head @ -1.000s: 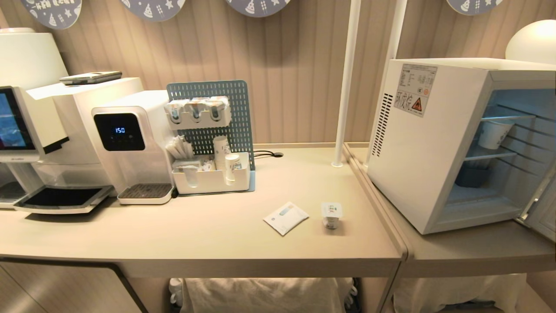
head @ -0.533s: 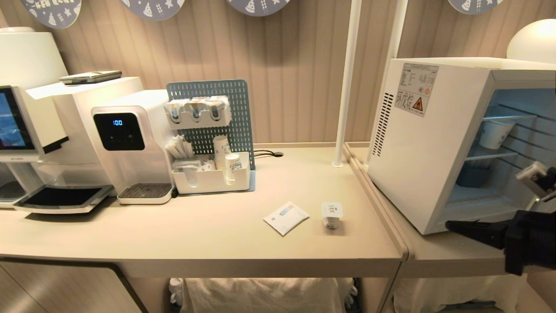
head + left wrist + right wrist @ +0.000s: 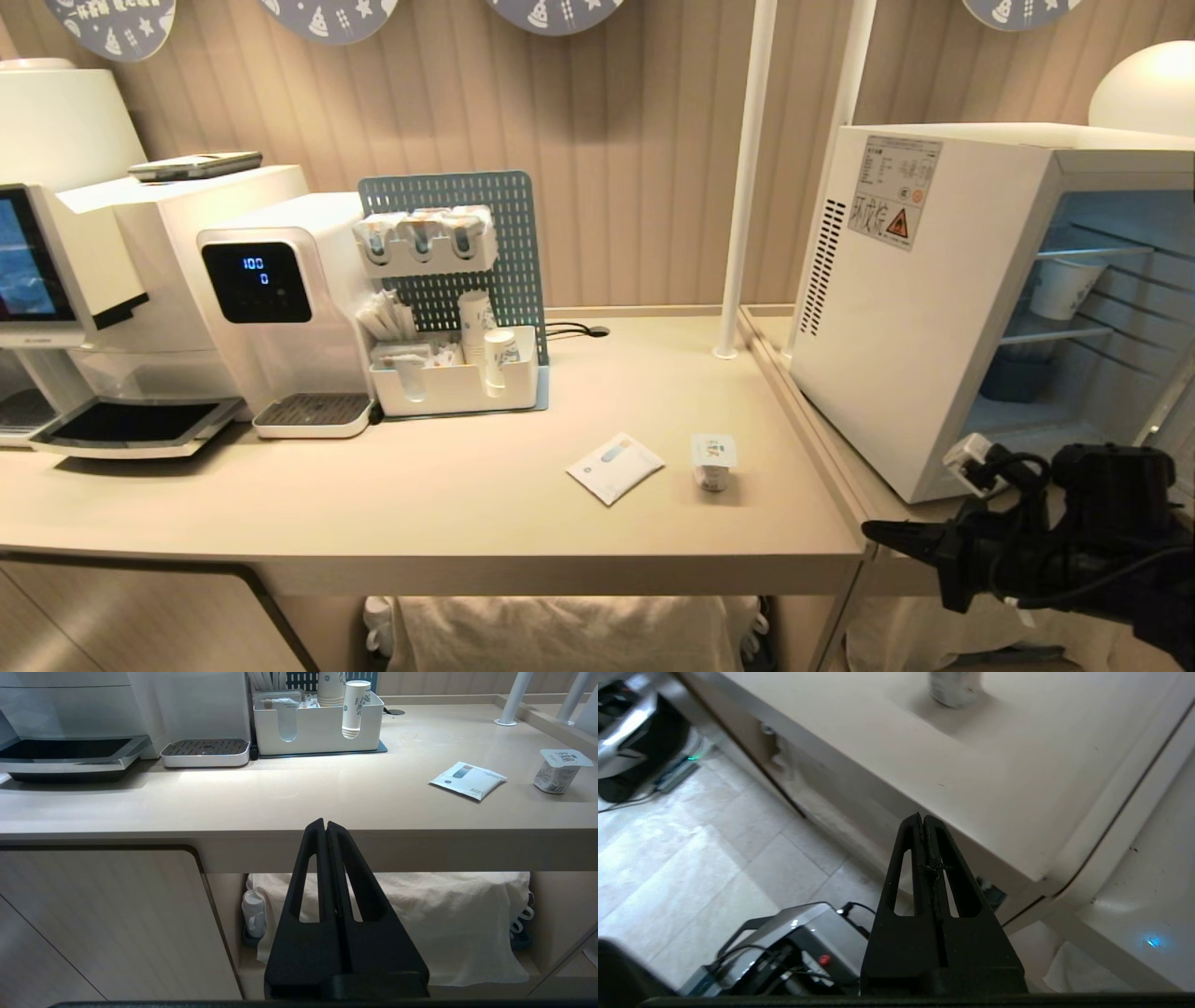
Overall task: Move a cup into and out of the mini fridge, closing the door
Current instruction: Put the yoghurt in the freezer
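Observation:
The cup (image 3: 713, 462), small and squat with a white-and-blue foil lid, stands upright on the beige table near its right end; it also shows as the cup (image 3: 558, 771) and, cut off at the edge, as the cup (image 3: 955, 690). The white mini fridge (image 3: 915, 308) sits on the adjoining table to the right. The door (image 3: 1178, 415) is swung open, only its edge showing. My right gripper (image 3: 868, 530) is shut and empty, pointing left just off the tables' front edge, below and right of the cup; its tips (image 3: 923, 817) press together. My left gripper (image 3: 325, 822) hangs shut below the table's front edge.
A flat white sachet (image 3: 614, 467) lies just left of the cup. A water dispenser (image 3: 280, 308) and a white organiser (image 3: 457, 378) with paper cups stand at the back left. A white pole (image 3: 742, 187) rises between the tables. A paper cup (image 3: 1064, 285) sits on a fridge shelf.
My right arm has come into the head view from the right and swept down and left, from in front of the fridge opening to the tables' front edge. The cup has stayed put.

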Tool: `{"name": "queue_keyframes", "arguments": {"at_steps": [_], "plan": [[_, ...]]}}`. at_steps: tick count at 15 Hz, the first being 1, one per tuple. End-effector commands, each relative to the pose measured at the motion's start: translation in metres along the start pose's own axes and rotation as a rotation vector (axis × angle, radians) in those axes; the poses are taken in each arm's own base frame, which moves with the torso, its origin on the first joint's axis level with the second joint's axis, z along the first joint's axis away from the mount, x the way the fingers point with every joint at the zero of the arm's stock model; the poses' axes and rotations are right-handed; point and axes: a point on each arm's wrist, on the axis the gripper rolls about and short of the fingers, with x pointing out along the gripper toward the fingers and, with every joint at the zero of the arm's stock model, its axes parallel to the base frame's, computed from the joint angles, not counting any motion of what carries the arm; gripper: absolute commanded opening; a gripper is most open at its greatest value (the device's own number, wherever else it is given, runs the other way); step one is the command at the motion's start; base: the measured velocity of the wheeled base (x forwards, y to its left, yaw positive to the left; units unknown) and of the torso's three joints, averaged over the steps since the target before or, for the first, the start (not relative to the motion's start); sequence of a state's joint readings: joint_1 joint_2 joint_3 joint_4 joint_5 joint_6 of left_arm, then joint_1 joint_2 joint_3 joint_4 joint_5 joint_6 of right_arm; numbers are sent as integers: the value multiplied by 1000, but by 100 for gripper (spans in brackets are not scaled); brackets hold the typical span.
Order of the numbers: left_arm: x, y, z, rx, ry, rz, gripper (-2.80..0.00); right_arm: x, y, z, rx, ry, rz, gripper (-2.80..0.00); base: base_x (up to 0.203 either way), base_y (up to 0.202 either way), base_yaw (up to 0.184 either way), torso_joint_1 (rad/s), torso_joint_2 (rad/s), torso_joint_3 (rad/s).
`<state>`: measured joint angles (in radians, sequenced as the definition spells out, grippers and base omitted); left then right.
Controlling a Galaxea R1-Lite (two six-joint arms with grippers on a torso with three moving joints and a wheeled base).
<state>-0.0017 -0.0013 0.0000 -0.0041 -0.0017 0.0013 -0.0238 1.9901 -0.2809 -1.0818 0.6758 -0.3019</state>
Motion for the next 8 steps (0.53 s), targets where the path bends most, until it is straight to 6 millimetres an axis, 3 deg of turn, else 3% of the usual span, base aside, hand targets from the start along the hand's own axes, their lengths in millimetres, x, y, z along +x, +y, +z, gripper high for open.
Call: {"name": "queue_keyframes", "arguments": {"at_steps": [1,3,5,8], "plan": [[0,0,0,0,1,0,-280,42,-18,-52,43,82,-31,-280,0,0,0,0,0,0],[0,0,0,0,2,2,-280,64,-27,-67,11,75,-104,-280,0,0,0,0,0,0],[0,0,0,0,2,2,-280,81,-36,-54,-53,-4,-187,-280,0,0,0,0,0,0],[0,0,0,2,2,2,-280,91,-38,-53,-65,-15,-209,-280,0,0,0,0,0,0]]}}
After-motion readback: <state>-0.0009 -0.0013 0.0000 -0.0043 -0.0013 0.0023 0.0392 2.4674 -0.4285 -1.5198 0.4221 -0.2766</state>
